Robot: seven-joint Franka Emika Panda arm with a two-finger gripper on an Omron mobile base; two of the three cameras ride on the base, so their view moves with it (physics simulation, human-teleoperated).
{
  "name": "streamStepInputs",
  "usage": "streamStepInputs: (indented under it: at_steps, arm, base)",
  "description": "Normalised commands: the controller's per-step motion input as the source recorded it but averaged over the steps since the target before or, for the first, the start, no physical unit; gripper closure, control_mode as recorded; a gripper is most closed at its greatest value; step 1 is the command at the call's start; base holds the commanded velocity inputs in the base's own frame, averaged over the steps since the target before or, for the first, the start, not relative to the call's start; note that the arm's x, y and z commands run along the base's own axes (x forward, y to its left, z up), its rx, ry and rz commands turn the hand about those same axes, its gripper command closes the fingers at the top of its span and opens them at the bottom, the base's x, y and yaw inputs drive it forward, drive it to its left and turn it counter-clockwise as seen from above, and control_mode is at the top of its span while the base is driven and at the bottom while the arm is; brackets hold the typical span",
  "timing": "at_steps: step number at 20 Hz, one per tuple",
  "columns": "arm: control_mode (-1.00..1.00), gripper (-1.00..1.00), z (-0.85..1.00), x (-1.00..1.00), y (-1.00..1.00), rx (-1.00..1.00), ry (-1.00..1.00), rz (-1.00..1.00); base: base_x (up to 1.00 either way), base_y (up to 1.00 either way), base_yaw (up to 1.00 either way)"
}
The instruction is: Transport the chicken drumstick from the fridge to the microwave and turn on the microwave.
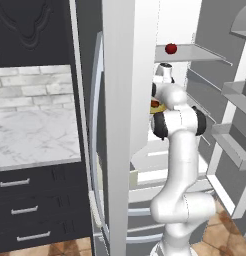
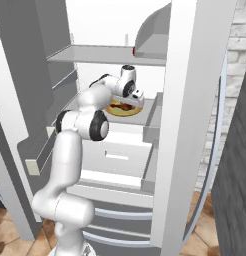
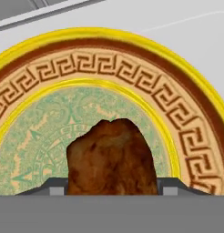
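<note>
1. Where the hand view looks down along the gripper (image 3: 112, 186), its two dark fingertips (image 3: 52, 186) stand spread, one on each side of the chicken drumstick (image 3: 112, 157), close to its flanks; whether the pads press the meat cannot be told.
2. The chicken drumstick is a dark reddish-brown lump that lies on a round plate (image 3: 191, 123) with a yellow rim, a brown band, a key-pattern ring and a pale green middle.
3. In the right base view the gripper (image 2: 130, 104) hangs just over the plate (image 2: 137, 111), and the meat (image 2: 124, 106) shows as a dark spot on it.
4. The plate rests on a white middle shelf (image 2: 154, 112) inside the fridge (image 2: 187, 125), whose doors stand open.
5. In the left base view the wrist hides most of the plate (image 1: 155, 106); a sliver of yellow rim and red-brown shows at the left of the arm.
6. On the shelf above (image 1: 195, 52), a small round red fruit (image 1: 171, 48) sits near the front edge, well apart from the plate.
7. Below the middle shelf a white drawer (image 2: 117, 157) faces outward.
8. The white arm (image 1: 182, 165) rises from the floor in front of the fridge and bends forward into the compartment.
9. To the left of the fridge lies a marble counter (image 1: 35, 135) with a brick backsplash, over dark drawers (image 1: 25, 210) with silver handles.
</note>
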Motion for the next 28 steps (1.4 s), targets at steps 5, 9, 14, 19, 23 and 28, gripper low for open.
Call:
streamStepInputs:
  at_steps: [5, 9, 14, 19, 23, 28]
  arm:
    - [-1.0, 1.0, -0.52, -0.77, 0.18, 0.0, -0.5, -0.06]
    - [-1.0, 1.0, -0.11, -0.51, 0.02, 0.01, -0.72, -0.06]
    - [-1.0, 1.0, 0.62, -0.15, -0.02, 0.13, -0.79, -0.1]
    - [-1.0, 1.0, 0.77, -0.46, -0.18, 0.29, -0.26, -0.04]
    - [-1.0, 1.0, 0.79, -0.88, -0.48, 0.37, 0.22, 0.0]
    - [-1.0, 1.0, 0.95, -0.74, -0.26, 0.2, 0.23, 0.08]
  base:
    - [0.0, 0.0, 0.0]
    - [0.0, 0.0, 0.0]
    - [0.0, 0.0, 0.0]
    - [0.0, 0.0, 0.0]
    - [0.0, 0.0, 0.0]
    - [0.0, 0.0, 0.0]
